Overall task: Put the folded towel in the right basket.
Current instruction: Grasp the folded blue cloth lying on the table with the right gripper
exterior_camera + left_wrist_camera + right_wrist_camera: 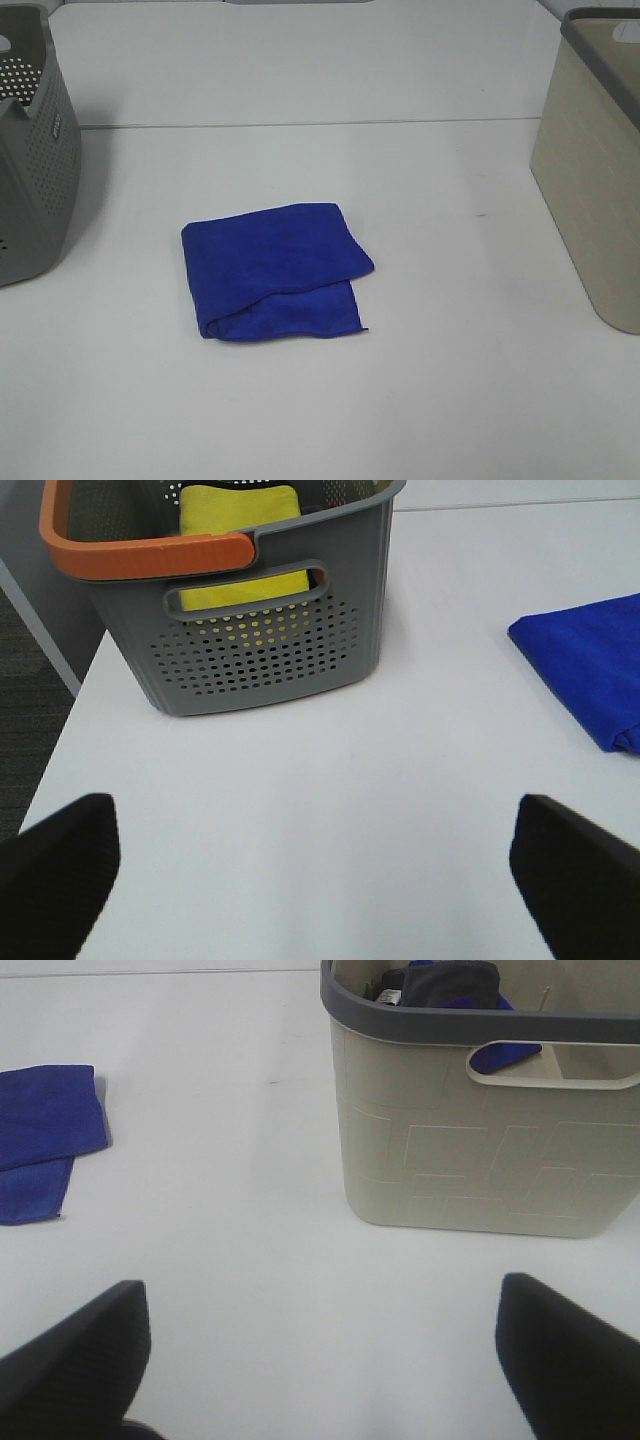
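A folded blue towel lies flat on the white table near its middle. It also shows in the left wrist view and in the right wrist view. The right basket is beige with a grey rim and stands at the table's right edge; the right wrist view shows dark and blue items inside it. My left gripper is open and empty, well left of the towel. My right gripper is open and empty, between towel and beige basket. Neither gripper shows in the high view.
A grey perforated basket stands at the left edge; in the left wrist view it has an orange handle and holds a yellow cloth. A seam crosses the table behind the towel.
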Controlling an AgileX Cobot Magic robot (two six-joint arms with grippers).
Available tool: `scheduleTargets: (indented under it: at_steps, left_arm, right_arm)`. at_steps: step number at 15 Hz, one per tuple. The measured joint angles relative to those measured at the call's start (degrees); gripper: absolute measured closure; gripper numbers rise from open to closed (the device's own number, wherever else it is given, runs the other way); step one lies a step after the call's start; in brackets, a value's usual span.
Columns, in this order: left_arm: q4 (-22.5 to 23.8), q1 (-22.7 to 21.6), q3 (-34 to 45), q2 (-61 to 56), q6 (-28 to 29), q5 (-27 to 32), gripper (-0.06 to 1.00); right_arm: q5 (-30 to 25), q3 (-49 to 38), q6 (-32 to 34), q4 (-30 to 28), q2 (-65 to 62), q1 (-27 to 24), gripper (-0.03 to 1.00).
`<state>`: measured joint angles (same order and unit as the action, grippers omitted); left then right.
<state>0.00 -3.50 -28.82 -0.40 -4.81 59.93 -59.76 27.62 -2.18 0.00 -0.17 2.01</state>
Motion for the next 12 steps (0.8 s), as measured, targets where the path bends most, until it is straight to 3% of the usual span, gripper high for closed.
scheduleTargets:
  at_steps: [12]
  left_arm:
    - [0.00,0.00,0.00,0.00,0.00,0.00,-0.04]
  right_arm:
    - [0.00,0.00,0.00,0.00,0.00,0.00,0.07]
